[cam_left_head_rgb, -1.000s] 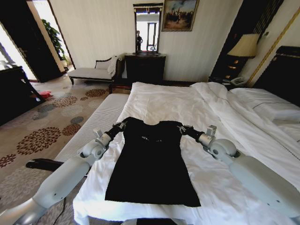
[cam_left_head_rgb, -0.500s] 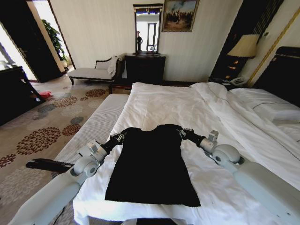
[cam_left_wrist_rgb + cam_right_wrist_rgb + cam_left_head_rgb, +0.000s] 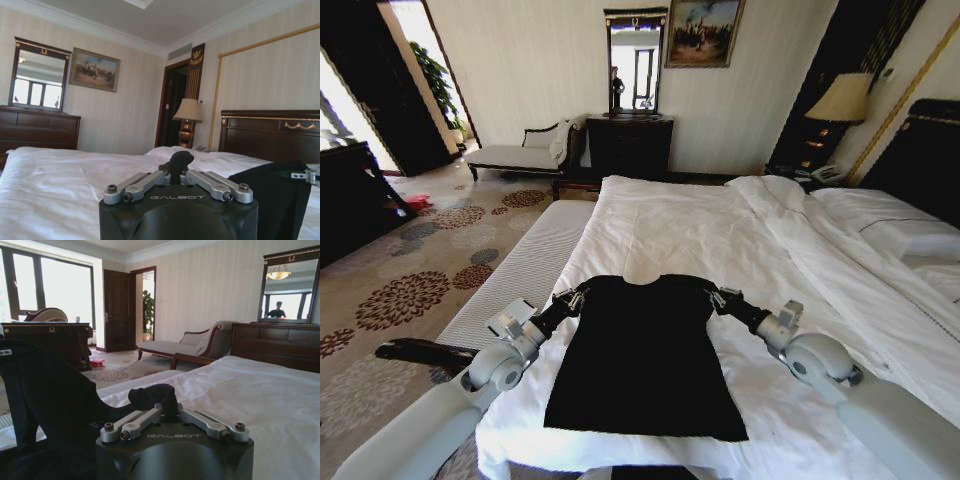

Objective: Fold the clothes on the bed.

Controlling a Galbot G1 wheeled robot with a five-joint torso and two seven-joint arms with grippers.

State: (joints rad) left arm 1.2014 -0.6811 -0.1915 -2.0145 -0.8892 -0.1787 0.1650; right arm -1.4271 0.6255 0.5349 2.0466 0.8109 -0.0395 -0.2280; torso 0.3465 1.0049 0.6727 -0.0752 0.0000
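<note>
Head view gives me one black T-shirt (image 3: 645, 365) spread on the near part of the bed (image 3: 720, 230), its hem toward me and close to the bed's near edge, its collar end raised off the white duvet (image 3: 690, 225) between my two arms. I count two grippers at work, one at each shoulder of the garment. My left gripper (image 3: 573, 298) is at the shirt's left shoulder corner and my right gripper (image 3: 718, 298) at the right shoulder corner, both level with each other and holding that upper edge up. From the left wrist view I see the left gripper (image 3: 181, 161) pinched tight on a bunch of black cloth, with the rest of the T-shirt (image 3: 272, 195) hanging as a dark sheet alongside and the other arm's fingers just at its far edge. From the right wrist view the right gripper (image 3: 155, 395) is likewise clamped on a wad of black fabric, the shirt (image 3: 45, 390) draping away beside it. Beside the bed on my left runs one narrow white-cushioned bench (image 3: 525, 265). Against the far wall stand one dark dresser (image 3: 630, 145) with one mirror (image 3: 635, 60) above it, one framed painting (image 3: 703, 32), one chaise (image 3: 525, 152), and one lamp (image 3: 842, 98) near the headboard (image 3: 932, 150).
</note>
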